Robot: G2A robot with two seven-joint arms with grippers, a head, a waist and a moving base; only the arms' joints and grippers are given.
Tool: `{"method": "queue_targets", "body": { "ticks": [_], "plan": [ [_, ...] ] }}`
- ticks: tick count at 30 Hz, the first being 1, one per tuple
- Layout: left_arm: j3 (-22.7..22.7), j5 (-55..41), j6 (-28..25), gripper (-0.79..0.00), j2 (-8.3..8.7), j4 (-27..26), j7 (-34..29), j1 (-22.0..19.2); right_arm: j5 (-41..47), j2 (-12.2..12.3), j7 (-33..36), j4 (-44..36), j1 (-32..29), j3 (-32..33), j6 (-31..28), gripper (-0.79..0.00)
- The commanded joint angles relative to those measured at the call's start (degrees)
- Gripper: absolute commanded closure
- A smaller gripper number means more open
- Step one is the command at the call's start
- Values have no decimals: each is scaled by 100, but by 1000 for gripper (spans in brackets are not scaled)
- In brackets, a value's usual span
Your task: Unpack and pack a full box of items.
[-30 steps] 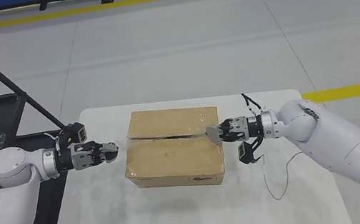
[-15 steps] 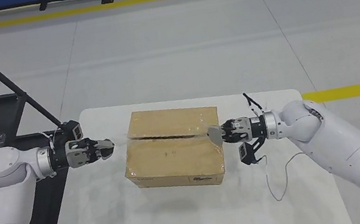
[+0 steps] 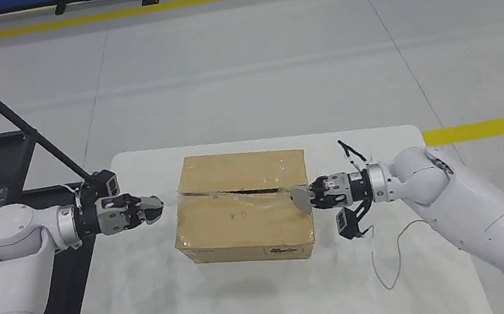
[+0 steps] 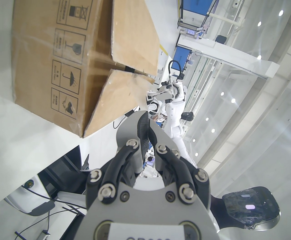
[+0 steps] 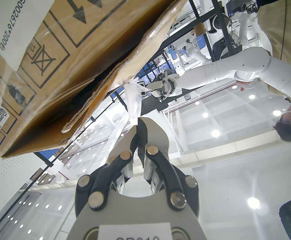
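Note:
A brown cardboard box (image 3: 241, 210) stands mid-table, its two top flaps closed with a dark seam gaping slightly between them. My right gripper (image 3: 301, 195) is at the box's right end of the seam, shut on a strip of clear tape (image 5: 133, 102) that runs from the flap edge (image 5: 118, 75) to its fingertips (image 5: 142, 127). My left gripper (image 3: 152, 211) hangs a short way off the box's left side, shut on a thin strip of clear tape that runs to the box; its closed fingers (image 4: 143, 122) point at the box's printed side (image 4: 68, 56). The box's contents are hidden.
The white table (image 3: 156, 306) has bare room in front of the box and on both sides. A thin cable (image 3: 391, 254) trails off my right arm onto the table's right part. A black slanted pole (image 3: 13, 123) stands at the left.
My right gripper has shifted slightly toward the table's near side with the tape strip in it. The left gripper has barely moved. The box has stayed put.

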Motion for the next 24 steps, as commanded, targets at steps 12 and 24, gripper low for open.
{"method": "queue_targets", "body": {
  "ticks": [12,24],
  "plan": [
    [86,84,141,0,4,87,23,-48,0,-54,-296,-20,-211,366,-41,0],
    [182,138,339,-160,-16,162,255,-94,0,-245,-641,235,-234,606,-186,0]
  ]
}}
